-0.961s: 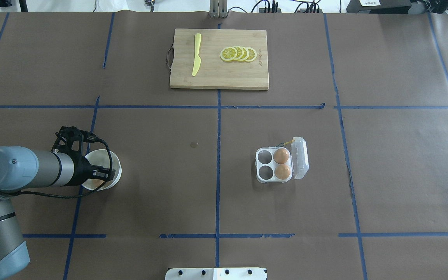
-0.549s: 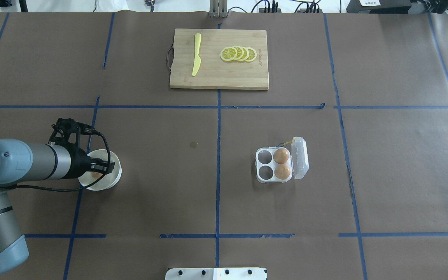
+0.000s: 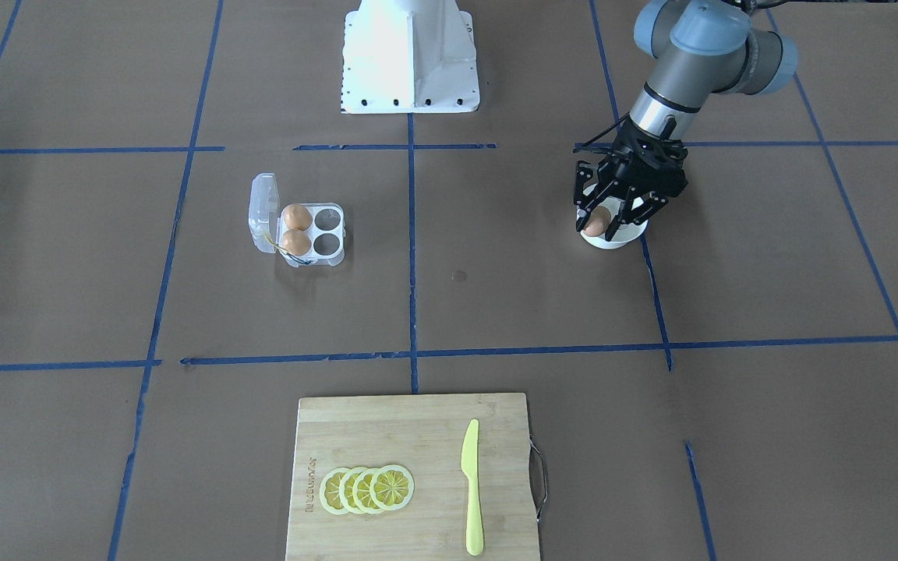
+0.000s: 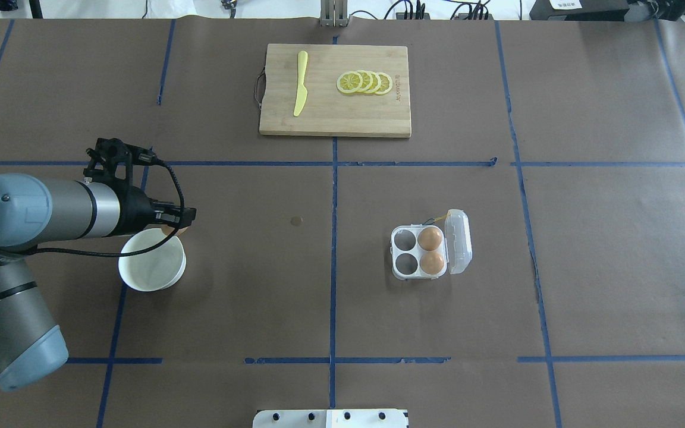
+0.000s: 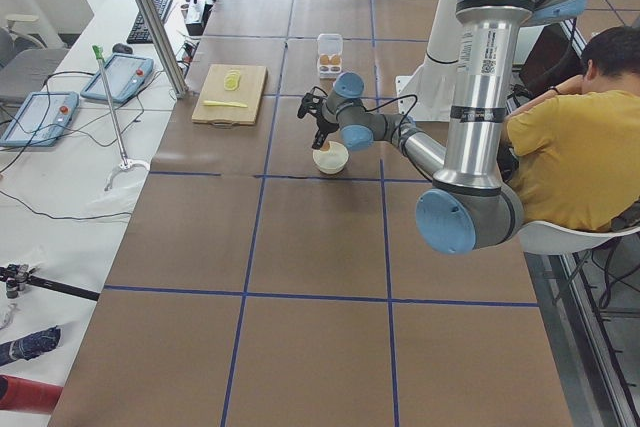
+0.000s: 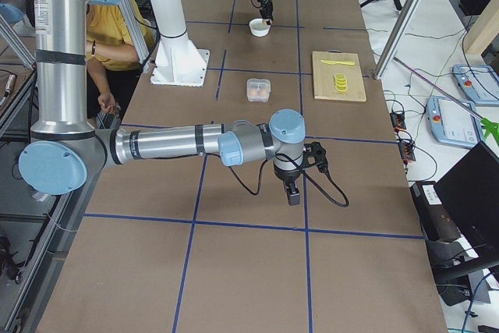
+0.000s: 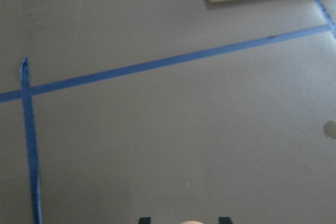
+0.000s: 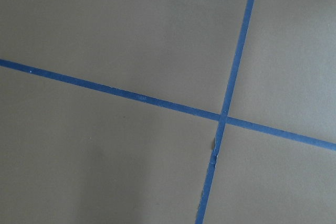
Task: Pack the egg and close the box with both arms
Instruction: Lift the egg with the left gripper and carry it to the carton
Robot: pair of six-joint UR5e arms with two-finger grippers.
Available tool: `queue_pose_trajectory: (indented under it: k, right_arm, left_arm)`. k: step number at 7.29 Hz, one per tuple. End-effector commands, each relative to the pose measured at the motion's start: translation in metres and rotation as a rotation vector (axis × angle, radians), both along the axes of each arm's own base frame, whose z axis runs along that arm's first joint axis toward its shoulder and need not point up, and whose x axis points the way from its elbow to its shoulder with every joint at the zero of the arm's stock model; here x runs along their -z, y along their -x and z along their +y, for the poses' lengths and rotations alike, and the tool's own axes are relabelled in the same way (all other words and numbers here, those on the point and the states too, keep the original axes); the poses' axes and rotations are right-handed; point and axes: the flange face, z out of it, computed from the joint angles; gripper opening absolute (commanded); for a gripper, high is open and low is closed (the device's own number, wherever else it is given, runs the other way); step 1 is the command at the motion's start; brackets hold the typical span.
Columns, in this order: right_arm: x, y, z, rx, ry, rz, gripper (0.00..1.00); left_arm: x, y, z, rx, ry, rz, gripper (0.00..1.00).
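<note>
My left gripper [image 3: 598, 227] is shut on the egg [image 3: 594, 221], a small brown one, and holds it just above the white bowl [image 3: 615, 240]. In the overhead view the gripper [image 4: 181, 224] is over the bowl's far rim and the bowl [image 4: 151, 261] is empty. The left wrist view shows only the top of the egg [image 7: 191, 222] between two fingertips. The clear box [image 4: 405, 252] stands open at mid right, lid [image 4: 459, 241] folded to the right, with two eggs [image 4: 430, 238] in its right cells and two empty left cells. My right gripper [image 6: 292, 194] hovers high over bare table; I cannot tell its state.
A wooden cutting board [image 4: 335, 119] with a yellow knife [image 4: 300, 83] and lemon slices [image 4: 365, 82] lies at the far side. The white pedestal [image 3: 410, 58] stands at the near edge. A person in yellow [image 5: 575, 142] sits beside the table.
My left gripper has risen out of the bowl with the egg and moved toward the far side and a little right. The bowl now shows empty.
</note>
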Motion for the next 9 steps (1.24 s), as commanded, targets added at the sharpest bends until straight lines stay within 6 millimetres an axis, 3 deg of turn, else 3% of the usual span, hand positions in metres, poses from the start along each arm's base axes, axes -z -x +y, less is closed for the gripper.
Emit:
queue_pose_trajectory:
  k: [1,2,4,5,6,7,8,9]
  right_arm:
    - [0.001,0.0,-0.001,-0.001,0.0,-0.001,1.0]
    - [0.0,0.0,-0.001,-0.001,0.001,-0.001,1.0]
    - [0.0,0.0,-0.001,-0.001,0.003,0.001,1.0]
    - [0.0,0.0,-0.001,-0.001,0.003,0.001,1.0]
    - [-0.002,-0.001,0.001,-0.003,0.006,0.001,1.0]
    - [-0.002,-0.001,0.001,-0.003,0.006,0.001,1.0]
    - [-0.003,-0.001,0.001,-0.003,0.007,0.001,1.0]
    - [-0.003,-0.001,0.001,-0.003,0.009,0.001,1.0]
  left_arm:
    - [0.077,-0.035,-0.023,0.005,-0.087,0.096,0.0]
    - [0.102,-0.047,-0.028,-0.01,-0.157,0.145,0.0]
    - [0.108,-0.082,-0.016,-0.088,-0.358,0.268,0.0]
    - [0.118,-0.112,-0.004,-0.144,-0.456,0.265,0.0]
    - [0.139,-0.151,-0.011,-0.155,-0.512,0.321,0.0]
    - [0.14,-0.191,-0.01,-0.174,-0.531,0.359,0.0]
    - [0.155,-0.215,0.0,-0.178,-0.546,0.393,0.0]
    - [0.175,-0.247,0.025,-0.15,-0.545,0.404,0.0]
